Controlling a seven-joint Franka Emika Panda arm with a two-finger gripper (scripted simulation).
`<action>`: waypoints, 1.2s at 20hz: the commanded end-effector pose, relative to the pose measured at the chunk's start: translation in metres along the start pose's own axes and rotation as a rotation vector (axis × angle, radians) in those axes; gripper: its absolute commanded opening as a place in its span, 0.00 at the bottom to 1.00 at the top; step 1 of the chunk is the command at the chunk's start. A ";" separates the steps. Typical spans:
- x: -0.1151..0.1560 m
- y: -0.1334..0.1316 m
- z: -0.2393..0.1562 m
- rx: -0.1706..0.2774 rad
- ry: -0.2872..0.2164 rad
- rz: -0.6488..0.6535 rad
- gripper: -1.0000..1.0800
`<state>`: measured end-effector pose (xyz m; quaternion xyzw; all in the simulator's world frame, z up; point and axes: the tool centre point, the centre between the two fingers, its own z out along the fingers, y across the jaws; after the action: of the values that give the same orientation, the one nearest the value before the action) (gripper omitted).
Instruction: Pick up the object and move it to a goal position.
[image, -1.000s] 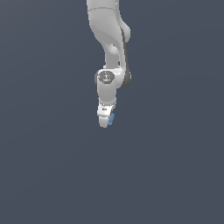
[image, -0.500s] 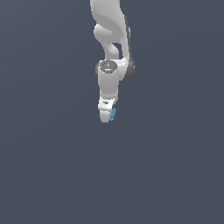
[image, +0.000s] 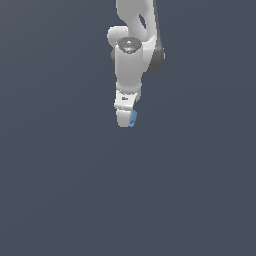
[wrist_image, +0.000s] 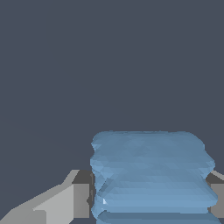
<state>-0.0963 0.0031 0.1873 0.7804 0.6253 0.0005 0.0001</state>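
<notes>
The object (wrist_image: 151, 175), a light-blue knobbly ring seen edge-on, fills the space between my fingers (wrist_image: 65, 199) in the wrist view. In the exterior view it shows only as a small blue sliver (image: 133, 119) at the tip of the white gripper (image: 125, 120), which hangs from the arm well above the dark ground. My gripper is shut on the object and holds it in the air. Most of the object is hidden behind the fingers in the exterior view.
The white arm (image: 131, 55) comes down from the top of the exterior view. Around it lies a plain dark grey-blue surface (image: 60, 190) with nothing else on it.
The arm has lifted and drawn back toward the top of the exterior view, carrying the object with it. The grip has not altered.
</notes>
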 end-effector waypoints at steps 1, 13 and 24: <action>0.005 -0.001 -0.026 0.001 0.001 -0.001 0.00; 0.027 0.000 -0.145 0.001 0.002 -0.001 0.00; 0.046 0.004 -0.251 0.001 0.000 0.001 0.00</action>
<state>-0.0834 0.0452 0.4250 0.7806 0.6251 0.0008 0.0000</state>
